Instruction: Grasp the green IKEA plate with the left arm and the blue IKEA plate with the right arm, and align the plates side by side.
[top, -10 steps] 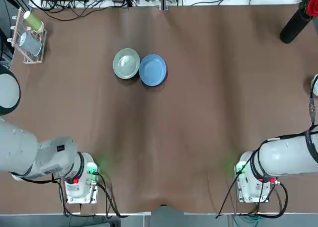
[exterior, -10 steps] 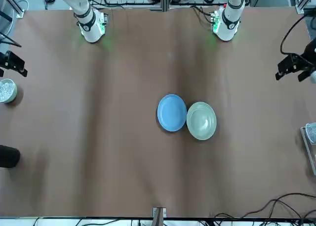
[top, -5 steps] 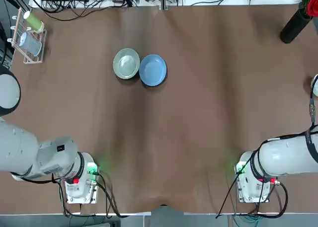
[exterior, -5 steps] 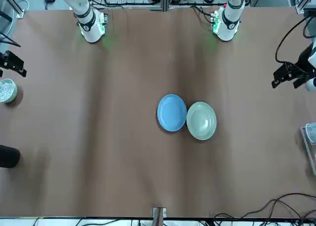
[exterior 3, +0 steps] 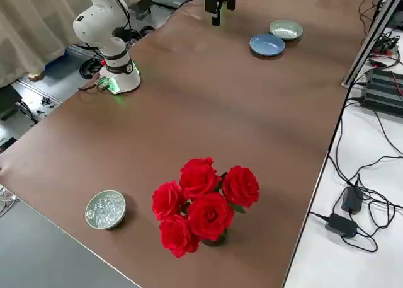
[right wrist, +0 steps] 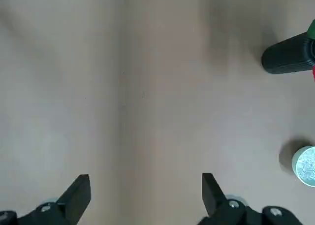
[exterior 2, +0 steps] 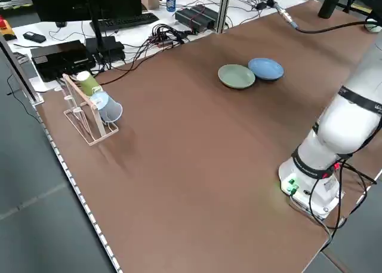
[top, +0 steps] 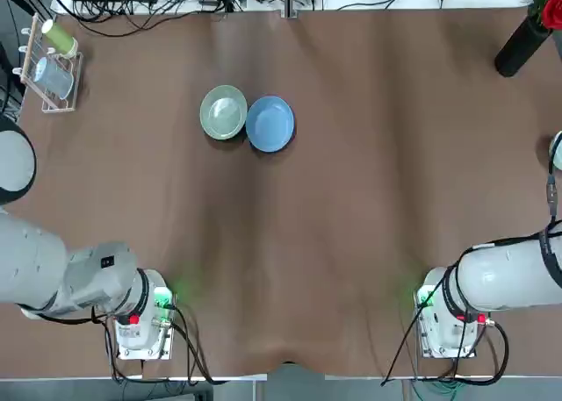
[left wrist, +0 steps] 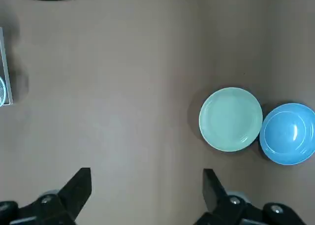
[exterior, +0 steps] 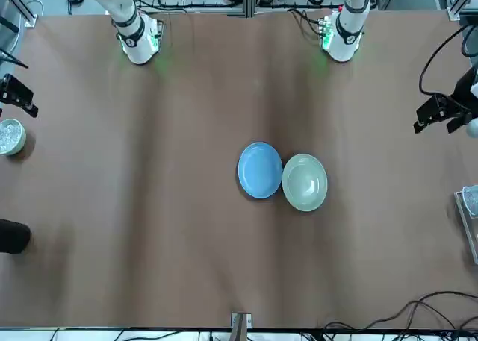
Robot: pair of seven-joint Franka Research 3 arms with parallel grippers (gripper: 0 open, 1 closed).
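Green IKEA plate (top: 223, 112): upright on the table (top: 351, 199), toward the far side and left of centre, rim to rim with its blue neighbour.
Blue IKEA plate (top: 270, 124): immediately to the right of the green, also upright.
Left pincer (left wrist: 147, 171): wide and empty, poised over the table's left side, well apart from both plates.
Right pincer (right wrist: 147, 176): likewise wide and empty, out at the right side, near the bowl (exterior 3: 89, 222) of clear pieces.
Left edge: white rack (top: 60, 110) with green cup (top: 59, 38) and pale blue cup (top: 54, 76).
Far right: red roses (exterior 3: 210, 215) in a black vase (top: 522, 48).
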